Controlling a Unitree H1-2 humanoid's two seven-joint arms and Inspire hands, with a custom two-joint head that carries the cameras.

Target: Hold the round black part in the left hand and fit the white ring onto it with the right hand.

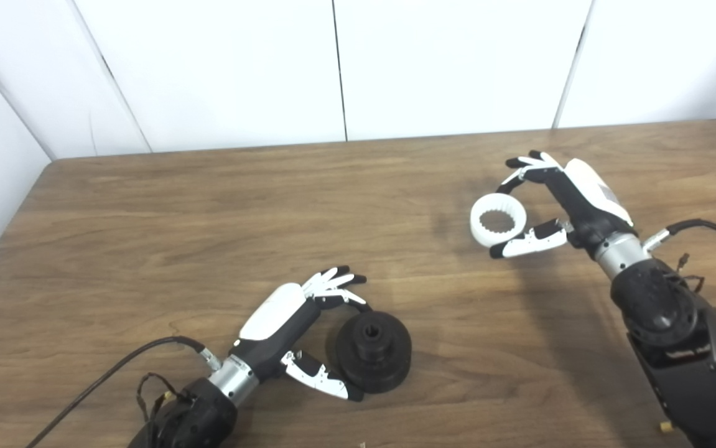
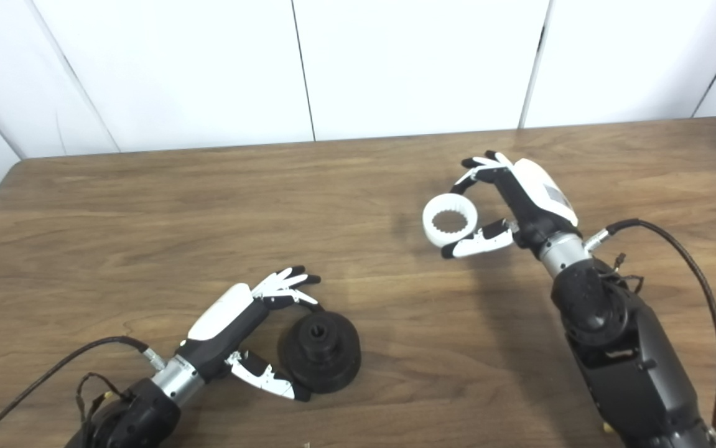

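Observation:
The round black part (image 1: 374,352) rests on the wooden table (image 1: 208,224) at the front, its hub hole facing up. My left hand (image 1: 308,330) lies beside it on its left. A finger touches its far rim and the thumb its near rim, so the hand clasps it; the other fingers (image 1: 334,279) are spread above. My right hand (image 1: 550,205) is at the right, a little above the table. It pinches the white toothed ring (image 1: 498,221) between fingers and thumb, with the ring's opening facing up. The ring is well apart from the black part, to its upper right.
White wall panels (image 1: 345,68) stand behind the table's far edge. The table's left edge runs well away from the left arm. Cables trail from both forearms, one of them at the right (image 1: 706,227).

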